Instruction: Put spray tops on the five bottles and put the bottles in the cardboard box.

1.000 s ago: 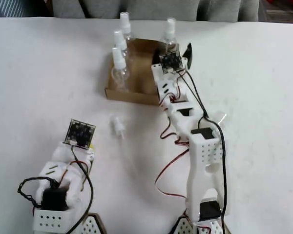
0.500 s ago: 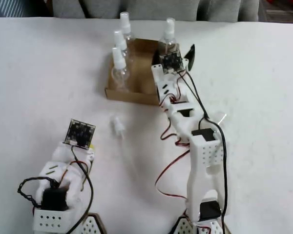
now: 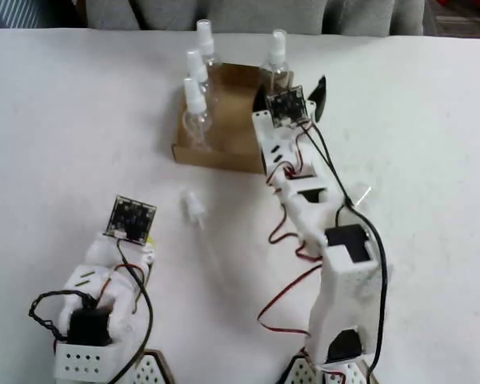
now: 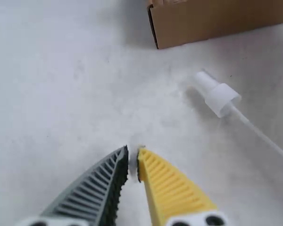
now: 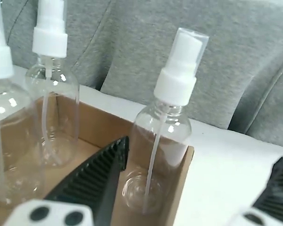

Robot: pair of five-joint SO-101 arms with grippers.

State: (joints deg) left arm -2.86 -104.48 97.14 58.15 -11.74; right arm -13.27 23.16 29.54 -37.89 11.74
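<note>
Four clear bottles with white spray tops stand in the cardboard box (image 3: 224,152): three along its left side (image 3: 197,104) and one in the far right corner (image 3: 277,62). My right gripper (image 3: 298,86) hovers open just near of that corner bottle (image 5: 161,136); its fingers (image 5: 101,172) do not touch it. A loose spray top (image 3: 193,205) with its thin tube lies on the table in front of the box. My left gripper (image 4: 133,160) is shut and empty, low over the table a short way from that spray top (image 4: 218,97).
The white table (image 3: 64,120) has open room on both sides of the box. Grey cushions (image 5: 146,28) sit behind the far table edge. The left arm (image 3: 96,296) rests at the near left. A box corner (image 4: 203,21) is ahead of the left gripper.
The right arm has shifted slightly to the right and back from the corner bottle, which stays standing in the box. The left arm has not moved.
</note>
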